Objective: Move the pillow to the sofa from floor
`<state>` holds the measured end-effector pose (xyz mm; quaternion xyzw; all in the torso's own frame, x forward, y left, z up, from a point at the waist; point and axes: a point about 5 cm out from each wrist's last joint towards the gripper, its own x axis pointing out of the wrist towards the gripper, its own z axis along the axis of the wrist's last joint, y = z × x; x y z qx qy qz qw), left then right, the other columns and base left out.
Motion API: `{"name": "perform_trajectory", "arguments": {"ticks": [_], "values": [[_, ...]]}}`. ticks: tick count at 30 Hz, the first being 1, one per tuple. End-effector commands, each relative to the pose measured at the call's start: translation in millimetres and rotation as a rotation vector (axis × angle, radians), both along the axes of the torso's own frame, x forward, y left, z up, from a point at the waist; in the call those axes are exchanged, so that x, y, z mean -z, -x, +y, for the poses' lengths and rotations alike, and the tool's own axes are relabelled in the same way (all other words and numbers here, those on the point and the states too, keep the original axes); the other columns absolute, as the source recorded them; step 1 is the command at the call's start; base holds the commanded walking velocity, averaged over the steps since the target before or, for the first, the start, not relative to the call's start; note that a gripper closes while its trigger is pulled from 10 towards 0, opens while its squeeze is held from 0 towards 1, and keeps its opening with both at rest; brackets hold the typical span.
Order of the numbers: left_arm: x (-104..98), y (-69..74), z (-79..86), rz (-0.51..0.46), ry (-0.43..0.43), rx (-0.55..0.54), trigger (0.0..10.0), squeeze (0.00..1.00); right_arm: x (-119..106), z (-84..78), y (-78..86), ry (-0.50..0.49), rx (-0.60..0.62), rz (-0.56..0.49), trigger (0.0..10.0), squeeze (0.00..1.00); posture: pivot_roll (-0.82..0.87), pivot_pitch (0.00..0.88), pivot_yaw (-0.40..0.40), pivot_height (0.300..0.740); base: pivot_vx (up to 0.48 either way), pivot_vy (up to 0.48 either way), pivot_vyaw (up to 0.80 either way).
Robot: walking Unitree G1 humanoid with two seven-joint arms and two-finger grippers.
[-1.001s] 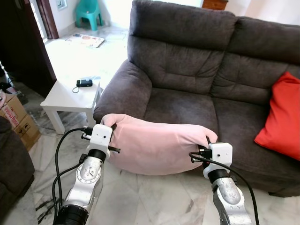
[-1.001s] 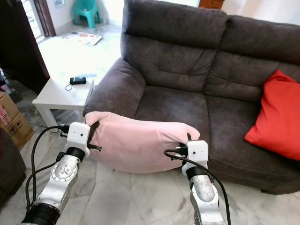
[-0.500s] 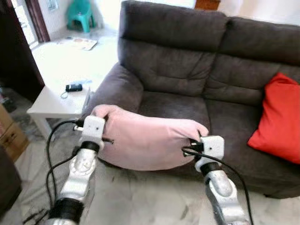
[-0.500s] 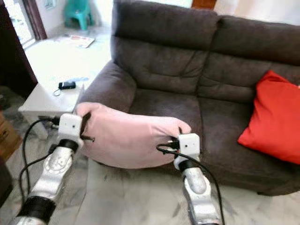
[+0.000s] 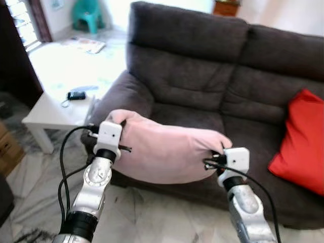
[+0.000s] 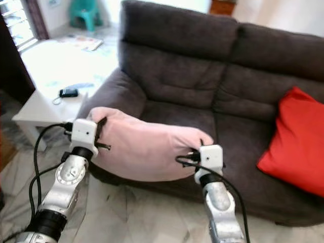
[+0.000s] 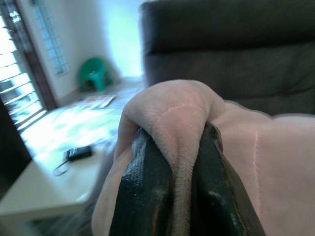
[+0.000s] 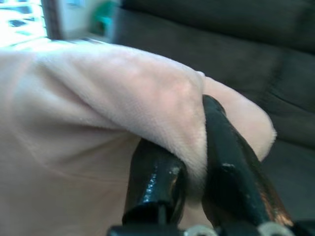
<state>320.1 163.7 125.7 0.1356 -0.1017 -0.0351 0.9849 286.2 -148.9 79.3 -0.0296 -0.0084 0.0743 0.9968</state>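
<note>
We've got the left gripper (image 7: 179,196) pinching a fold at the pink pillow (image 5: 167,154)'s left end, both black fingers (image 7: 142,191) clamped on the fabric w/ a ridge bulging up btwn them. Beyond and to the left of that gripper: white side table (image 5: 48,109) w/ a small dark device (image 5: 76,95) on top, well apart from the fingers. Further back, a teal plastic chair (image 5: 86,12) and a mat (image 5: 84,44) on the pale floor.

Pillow hangs btwn the two grippers, off the marble floor (image 5: 152,212), held up in front of the dark grey sofa (image 5: 202,86)'s seat edge; its upper part overlaps the seat cushion in the head views, can't tell if it's touching.

Right gripper (image 8: 197,172) pinches the pillow's right end, fingers (image 8: 226,162) squeezed on a flap of fabric. Off to the right of it, a red cushion (image 5: 298,147) leans against the sofa back, well apart.
</note>
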Motion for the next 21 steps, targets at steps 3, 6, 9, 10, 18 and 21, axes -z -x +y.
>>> {"name": "perform_trajectory", "arguments": {"ticks": [3,6,9,10,18,21], "values": [[-16,-4.0,-4.3,-0.064,0.008,0.005,10.0,0.0,-13,-1.4,-0.9,0.011,-0.008,-0.068,10.0,0.0,0.11,0.0,-0.135,0.74,0.311,0.0,0.3],[-17,-4.0,-4.8,-0.067,0.01,0.004,10.0,0.0,-14,-0.8,-0.9,0.011,-0.013,-0.067,10.0,0.0,0.11,0.0,-0.136,0.74,0.314,0.0,0.74],[-19,-4.2,-5.3,-0.073,0.011,0.006,10.0,0.0,-13,-0.6,-1.1,-0.001,-0.012,-0.063,10.0,0.0,0.12,0.0,-0.137,0.74,0.316,0.0,0.21],[-21,-4.7,-5.4,-0.077,0.012,0.008,10.0,0.0,-14,-0.3,-1.5,-0.011,-0.01,-0.063,10.0,0.0,0.12,0.0,-0.136,0.74,0.315,0.0,0.0],[-36,-9.2,-7.3,-0.116,0.03,0.02,10.0,0.0,-26,0.9,-7.0,-0.028,-0.007,-0.107,10.0,0.0,0.11,0.0,-0.134,0.74,0.318,0.0,0.0],[-39,-10.0,-8.4,-0.123,0.036,0.027,10.0,0.0,-29,1.1,-8.5,-0.03,-0.007,-0.116,10.0,0.0,0.12,0.0,-0.135,0.74,0.316,0.0,0.0]]}}
